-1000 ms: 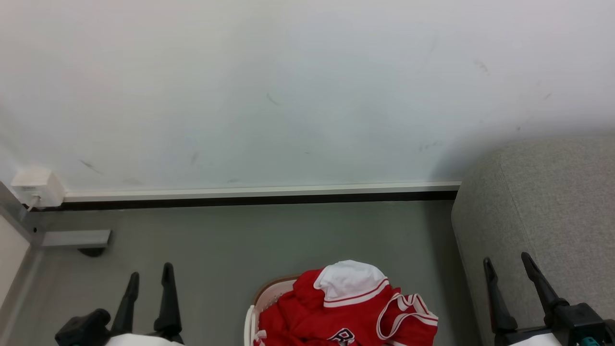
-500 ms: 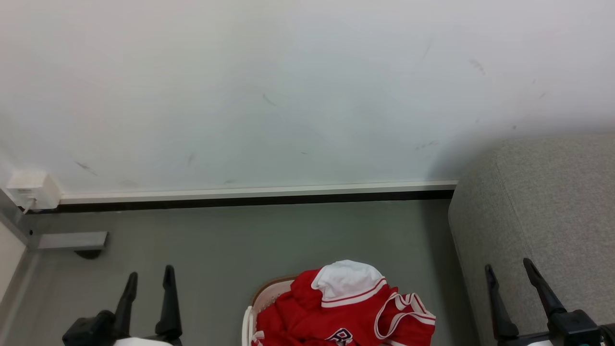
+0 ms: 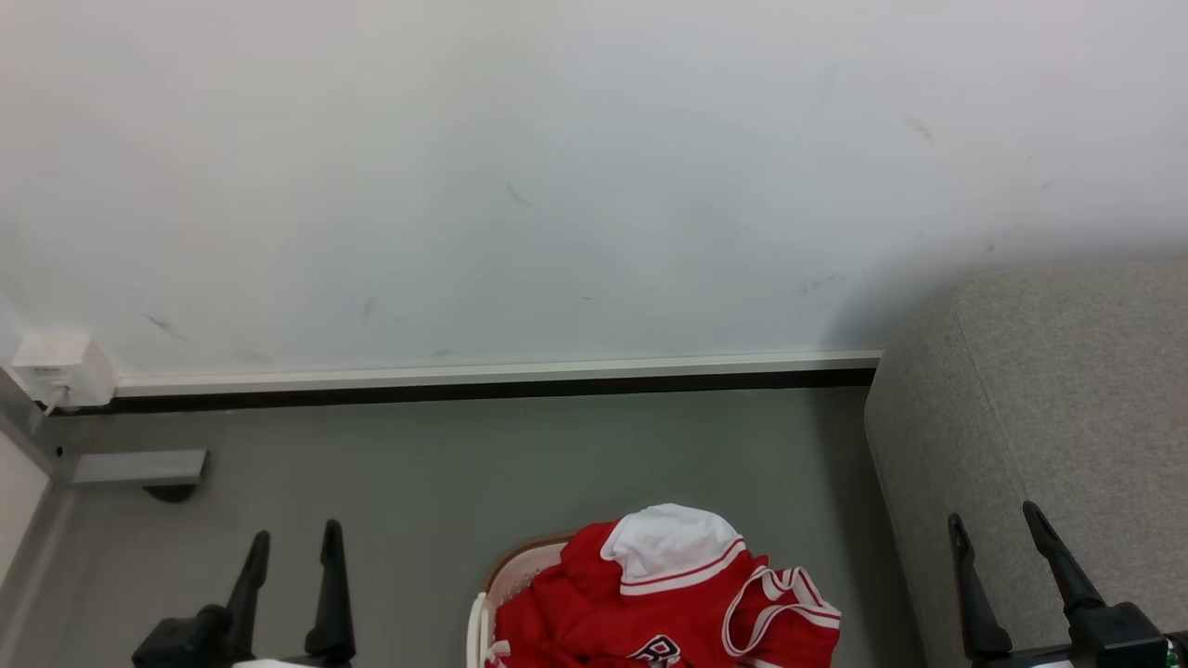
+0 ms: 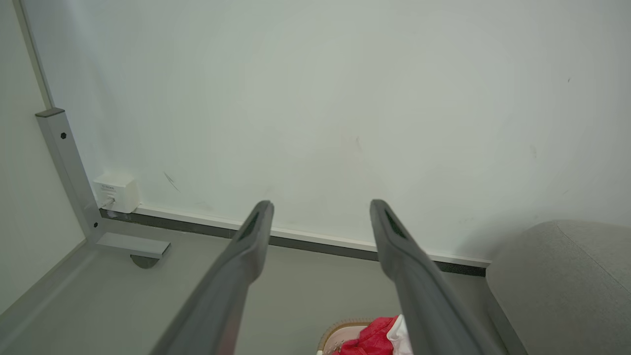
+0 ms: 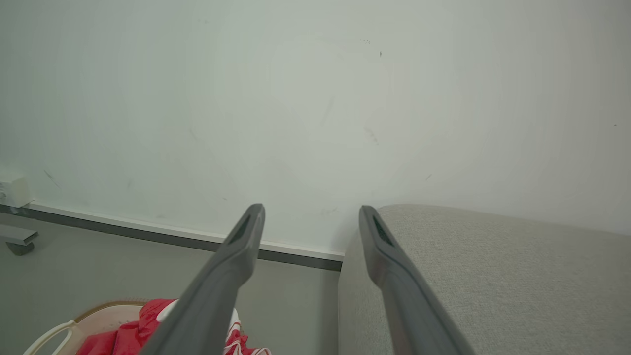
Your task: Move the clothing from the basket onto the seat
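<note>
Picking not yet begun: red-and-white clothing [image 3: 594,612] heaps in the white plastic basket [image 3: 481,626]. Left end effector [image 3: 296,531] and right end effector [image 3: 992,513], wide and empty, should probably descend there.

The jerseys [image 3: 594,612] are red with white panels, red-and-white striped trim and dark lettering. The laundry basket [image 3: 480,626] is white, brown-rimmed. The sofa [image 3: 1067,390] is light grey. The left claw [image 3: 297,530] and right claw [image 3: 992,512] are black.

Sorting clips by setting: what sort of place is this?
Probably a plain indoor room, perhaps a lab mock-up of a home: grey sofa, laundry basket of red clothing, scuffed white wall.
</note>
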Robot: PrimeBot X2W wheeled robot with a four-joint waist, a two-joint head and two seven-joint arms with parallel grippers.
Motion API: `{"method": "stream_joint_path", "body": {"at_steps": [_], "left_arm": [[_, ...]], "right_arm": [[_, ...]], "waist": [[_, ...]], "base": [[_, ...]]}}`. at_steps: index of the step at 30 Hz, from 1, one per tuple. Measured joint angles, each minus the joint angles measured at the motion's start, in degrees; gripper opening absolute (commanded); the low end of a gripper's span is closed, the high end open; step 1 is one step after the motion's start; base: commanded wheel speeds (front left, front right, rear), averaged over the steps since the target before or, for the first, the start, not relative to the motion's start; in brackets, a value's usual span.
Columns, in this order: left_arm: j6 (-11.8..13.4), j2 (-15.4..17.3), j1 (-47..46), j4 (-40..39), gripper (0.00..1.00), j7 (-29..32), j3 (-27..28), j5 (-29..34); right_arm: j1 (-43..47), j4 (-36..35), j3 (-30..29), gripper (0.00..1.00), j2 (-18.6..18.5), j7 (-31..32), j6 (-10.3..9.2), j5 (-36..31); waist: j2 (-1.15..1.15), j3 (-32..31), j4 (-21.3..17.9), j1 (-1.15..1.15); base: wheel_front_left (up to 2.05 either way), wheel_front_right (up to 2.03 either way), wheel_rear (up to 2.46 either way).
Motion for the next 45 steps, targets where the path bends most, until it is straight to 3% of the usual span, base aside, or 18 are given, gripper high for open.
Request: {"method": "stream_joint_path", "body": {"at_steps": [29,38,45], "left_arm": [[-1.05,0.02,0.24,1.51,1.00,0.00,-1.03,-0.56],[-2.31,0.03,-3.56,1.36,1.00,0.00,-4.81,-0.63],[-3.56,0.03,-8.87,4.77,1.00,0.00,-11.66,1.31]], "right_arm": [[0.00,1.43,0.14,1.00,-0.02,0.00,0.00,2.49],[-2.22,0.45,-0.23,1.00,-0.04,-0.01,0.00,2.49],[-5.15,-0.45,-0.14,1.00,-0.05,-0.01,0.00,3.07]], "waist": [[0.00,1.11,0.26,0.00],[0.00,6.35,-0.66,0.00],[0.00,11.93,-1.46,0.01]], "base": [[0.00,0.00,0.00],[0.00,0.00,0.00],[0.00,0.00,0.00]]}}
